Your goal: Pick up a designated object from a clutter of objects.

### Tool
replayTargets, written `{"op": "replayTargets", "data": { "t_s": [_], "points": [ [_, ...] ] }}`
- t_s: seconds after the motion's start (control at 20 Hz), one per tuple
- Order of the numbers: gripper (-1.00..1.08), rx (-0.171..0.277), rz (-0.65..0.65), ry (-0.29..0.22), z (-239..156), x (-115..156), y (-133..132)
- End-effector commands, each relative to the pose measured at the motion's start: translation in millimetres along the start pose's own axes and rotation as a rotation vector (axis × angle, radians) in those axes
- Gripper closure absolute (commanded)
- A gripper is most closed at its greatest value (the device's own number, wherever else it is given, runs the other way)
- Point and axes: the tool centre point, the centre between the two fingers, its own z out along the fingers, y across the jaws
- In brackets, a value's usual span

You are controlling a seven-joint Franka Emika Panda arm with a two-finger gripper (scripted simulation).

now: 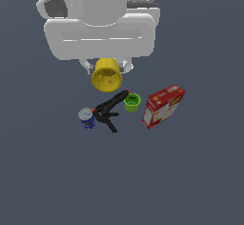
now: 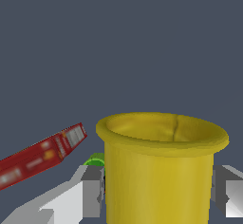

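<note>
While clamped, yellow cup (image 2: 159, 171) mouth-forward in tool (image 2: 159, 190)

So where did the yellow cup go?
The yellow cup is held in the gripper, above the black clamp in the exterior view, with the green cup towards that view's right.

Yellow cup (image 2: 159, 171) fills the foreground, clamped between the claw (image 2: 159, 190) fingers (image 2: 92, 192). Red cracker box (image 2: 40, 155) beside it, green cup (image 2: 96, 161) rim peeking behind a finger.
</note>
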Motion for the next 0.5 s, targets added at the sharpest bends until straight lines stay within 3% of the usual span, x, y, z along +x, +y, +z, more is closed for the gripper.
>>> {"op": "replayTargets", "data": {
  "t_s": [0.0, 0.45],
  "points": [
    [1.08, 0.000, 0.001, 0.000, -13.8, 1.2, -7.5],
    [1.08, 0.001, 0.001, 0.000, -32.0, 4.6, -17.9]
  ]
}}
